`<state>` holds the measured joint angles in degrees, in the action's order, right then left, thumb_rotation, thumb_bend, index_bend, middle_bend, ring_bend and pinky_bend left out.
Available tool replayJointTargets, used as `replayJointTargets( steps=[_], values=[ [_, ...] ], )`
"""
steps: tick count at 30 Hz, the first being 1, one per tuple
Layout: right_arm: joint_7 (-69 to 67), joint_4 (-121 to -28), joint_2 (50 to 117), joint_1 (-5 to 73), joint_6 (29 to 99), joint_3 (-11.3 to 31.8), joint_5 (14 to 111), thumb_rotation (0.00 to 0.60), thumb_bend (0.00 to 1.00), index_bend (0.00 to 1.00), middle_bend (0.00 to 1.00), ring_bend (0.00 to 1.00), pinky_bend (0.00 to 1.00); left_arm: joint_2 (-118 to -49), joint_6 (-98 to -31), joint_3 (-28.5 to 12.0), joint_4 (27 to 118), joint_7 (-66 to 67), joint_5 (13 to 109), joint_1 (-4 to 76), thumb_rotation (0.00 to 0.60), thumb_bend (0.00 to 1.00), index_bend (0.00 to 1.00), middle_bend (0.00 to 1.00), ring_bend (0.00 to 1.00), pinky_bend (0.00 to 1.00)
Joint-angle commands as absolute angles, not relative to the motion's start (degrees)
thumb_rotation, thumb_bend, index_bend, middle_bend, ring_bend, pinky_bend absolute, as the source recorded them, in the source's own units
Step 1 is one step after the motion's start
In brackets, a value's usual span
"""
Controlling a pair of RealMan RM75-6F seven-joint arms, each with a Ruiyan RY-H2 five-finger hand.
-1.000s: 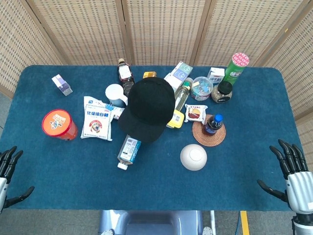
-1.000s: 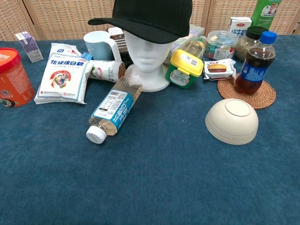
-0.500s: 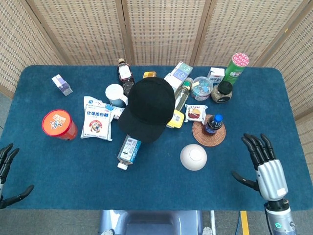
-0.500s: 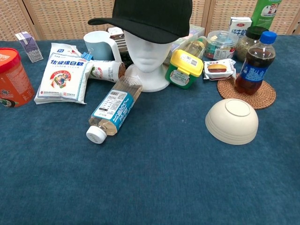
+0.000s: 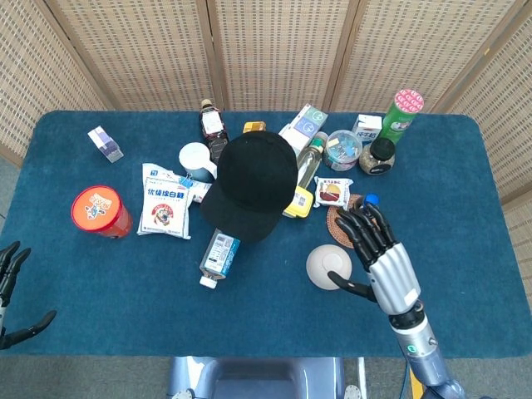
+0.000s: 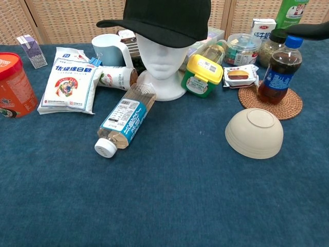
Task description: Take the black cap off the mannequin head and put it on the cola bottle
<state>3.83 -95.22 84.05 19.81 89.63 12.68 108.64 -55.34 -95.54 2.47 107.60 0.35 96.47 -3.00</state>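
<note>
Cap [image 5: 249, 183] first: I see one black cap on the white mannequin head [image 6: 163, 54], brim pointing toward 7 o'clock in the head view, so its long axis runs from 1 to 7. From the chest camera the brim juts out to the left of the face.

One cola bottle [image 6: 278, 72] stands upright on a round woven coaster [image 6: 270, 105] at about 3 o'clock from the mannequin, blue lid on top. In the head view my right hand [image 5: 381, 258] hangs over it with fingers spread and nothing in them, hiding most of the bottle. The cap lies well away from that hand, toward 10 o'clock. A dark fingertip shows at the top right edge of the chest view, just above the bottle's lid.

My left hand [image 5: 10, 287] sits at the table's near left corner, fingers apart, empty, far from the cap at roughly 8 o'clock.

I count one upturned cream bowl [image 6: 254, 133] just beside the coaster at 7 o'clock, and one clear water bottle [image 6: 125, 119] lying on its side.
</note>
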Motion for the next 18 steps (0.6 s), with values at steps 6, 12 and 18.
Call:
replayJointTargets(
  steps=[6, 12, 18],
  values=[
    [10.1, -95.7, 88.1, 23.7, 84.2, 13.0, 107.4, 0.6, 0.02, 0.06, 0.13, 0.14, 0.04, -54.8, -95.3, 2.0, 108.0, -0.8, 95.6, -2.8, 0.6, 0.16, 0.0, 0.0, 0.0, 0.0],
    [18.1, -97.9, 94.0, 24.4, 81.9, 12.6, 103.7, 0.6, 0.0, 0.07, 0.13, 0.14, 0.03, -54.5, -95.1, 1.6, 108.2, -1.4, 94.9, -2.7, 0.6, 0.16, 0.0, 0.0, 0.0, 0.0],
    [25.2, -95.3, 102.4, 26.1, 80.7, 14.4, 99.7, 0.6, 0.0, 0.1, 0.15, 0.14, 0.03, -54.2, -95.2, 1.6, 107.9, -2.3, 94.9, -2.8, 0.6, 0.16, 0.0, 0.0, 0.0, 0.0]
  ],
)
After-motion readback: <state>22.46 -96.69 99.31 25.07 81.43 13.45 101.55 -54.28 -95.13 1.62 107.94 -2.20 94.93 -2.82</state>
